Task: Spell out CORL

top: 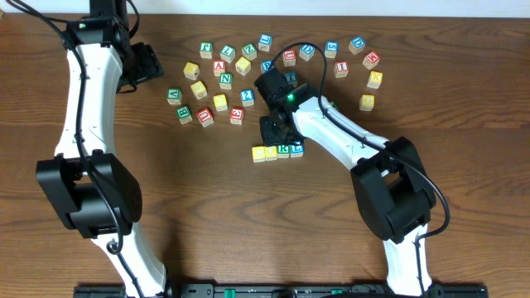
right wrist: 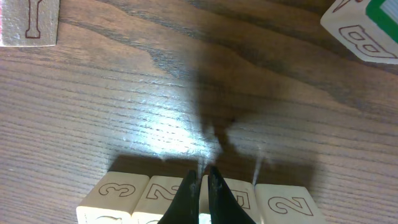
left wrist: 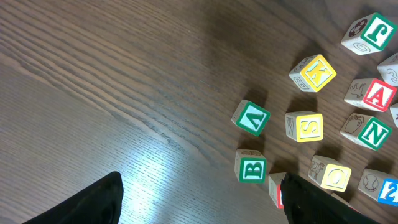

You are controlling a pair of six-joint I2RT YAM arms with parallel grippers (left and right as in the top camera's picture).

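The row of four alphabet blocks (top: 277,151) lies just at the tips of the right gripper (right wrist: 204,173), whose fingers are pinched together on nothing. The left gripper (top: 149,63) hangs well away from that row (past the scattered blocks (top: 219,102)), spread wide and empty.

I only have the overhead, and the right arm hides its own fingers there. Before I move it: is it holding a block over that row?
Observer: No. The right wrist view shows the right gripper shut with nothing in it, tips between the two middle blocks of the four-block row.
Operator: And the left one?
Observer: The left gripper is open, with nothing between its fingers.
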